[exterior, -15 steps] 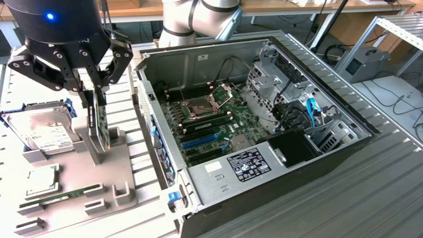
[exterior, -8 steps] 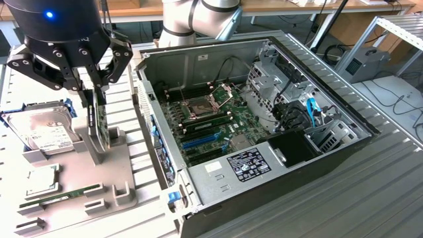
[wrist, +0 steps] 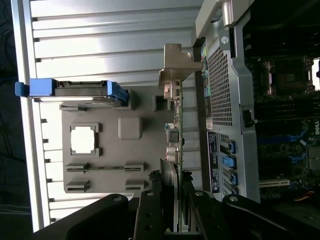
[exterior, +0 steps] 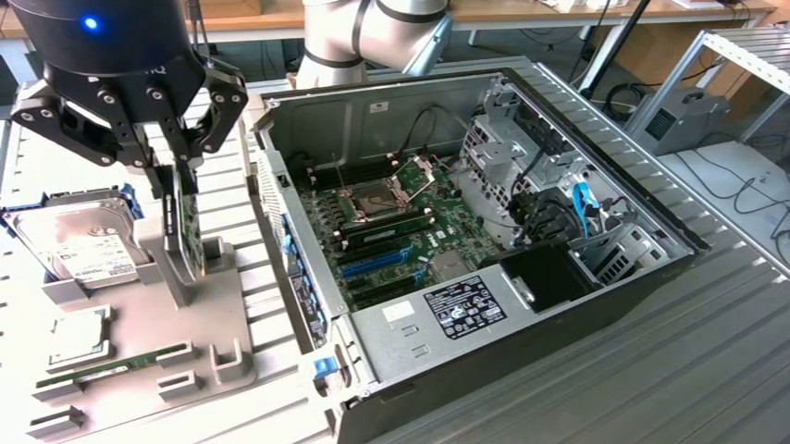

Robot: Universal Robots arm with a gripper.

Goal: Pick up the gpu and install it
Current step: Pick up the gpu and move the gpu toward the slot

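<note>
Black pincer (wrist: pixel 173 178) tight on edge-on gpu (wrist: pixel 175 127)

Robotics laboratory: a jointed robot arm (exterior: pixel 370 37) stands at a slatted metal table (exterior: pixel 691 370) bearing an opened computer case (exterior: pixel 408 361) and a grey parts fixture (exterior: pixel 216 356), with wooden benches (exterior: pixel 519 11) and loose cables (exterior: pixel 741 190) behind.

The gripper (exterior: pixel 177 171) was black, with a single blue light glowing on its body, and the gpu (exterior: pixel 188 242) was dark. The hard drive (exterior: pixel 77 242) was silver with a white label, the memory stick (exterior: pixel 117 363) green, and the holder (exterior: pixel 142 310) plain grey. In the grey case (exterior: pixel 383 356), the motherboard (exterior: pixel 413 227) was green with blue slots (exterior: pixel 376 265), a black sticker (exterior: pixel 464 307) carried white print, and the cables (exterior: pixel 580 205) were blue.
</note>
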